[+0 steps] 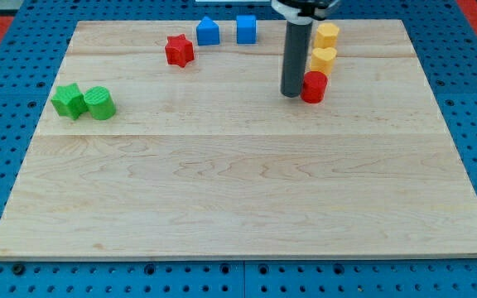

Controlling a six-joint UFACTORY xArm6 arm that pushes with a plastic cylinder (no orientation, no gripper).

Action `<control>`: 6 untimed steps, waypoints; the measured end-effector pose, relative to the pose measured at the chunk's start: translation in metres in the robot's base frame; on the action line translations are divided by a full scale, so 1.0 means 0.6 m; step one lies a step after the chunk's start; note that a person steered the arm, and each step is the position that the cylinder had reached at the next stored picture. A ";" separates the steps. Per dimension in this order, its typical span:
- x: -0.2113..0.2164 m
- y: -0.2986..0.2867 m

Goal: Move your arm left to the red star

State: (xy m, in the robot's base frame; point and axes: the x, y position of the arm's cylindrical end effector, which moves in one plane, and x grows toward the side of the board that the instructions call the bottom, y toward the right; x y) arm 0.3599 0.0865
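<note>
The red star (179,50) lies near the view's top, left of centre, on the wooden board (238,190). My dark rod comes down from the view's top and my tip (292,94) rests on the board well to the right of the star and a little lower. The tip stands right beside the left side of a red cylinder (314,86), touching it or nearly so.
A blue house-shaped block (208,31) and a blue cube (247,29) sit right of the star. A yellow hexagon (327,36) and a yellow heart (323,59) stand above the red cylinder. A green star (69,100) and a green cylinder (100,103) lie at the left.
</note>
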 end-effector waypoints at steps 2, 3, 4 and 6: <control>0.021 0.008; 0.008 -0.111; -0.005 -0.268; -0.147 -0.450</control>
